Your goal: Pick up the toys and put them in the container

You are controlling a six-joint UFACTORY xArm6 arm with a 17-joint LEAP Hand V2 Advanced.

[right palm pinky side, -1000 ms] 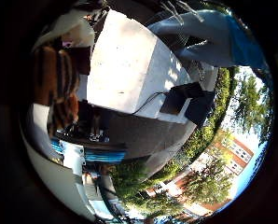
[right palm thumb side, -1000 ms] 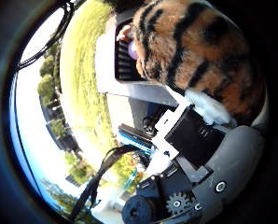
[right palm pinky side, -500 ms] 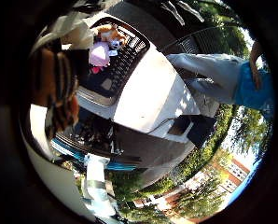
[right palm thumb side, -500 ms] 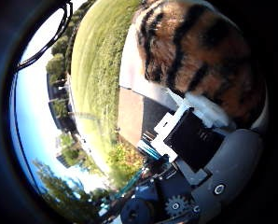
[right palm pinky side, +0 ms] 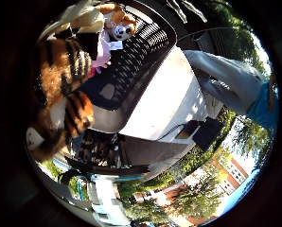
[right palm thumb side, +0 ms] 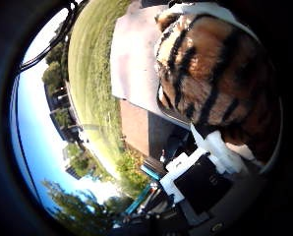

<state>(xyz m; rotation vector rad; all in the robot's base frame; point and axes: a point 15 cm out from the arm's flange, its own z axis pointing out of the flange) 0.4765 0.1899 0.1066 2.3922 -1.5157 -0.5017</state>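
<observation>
The hand (right palm thumb side: 205,172) holds the tiger toy (right palm thumb side: 215,83), fingers curled round it. The black basket (right palm pinky side: 131,71) lies near. Advise releasing only once the tiger is squarely above the basket.

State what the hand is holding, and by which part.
The hand holds a striped tiger plush close against its palm. Its fingers press into the furry body; which exact part of the toy that is cannot be told.

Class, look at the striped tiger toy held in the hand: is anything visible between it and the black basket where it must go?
Nothing visible blocks it. The tiger toy sits close to the open black basket, which already holds other toys.
</observation>
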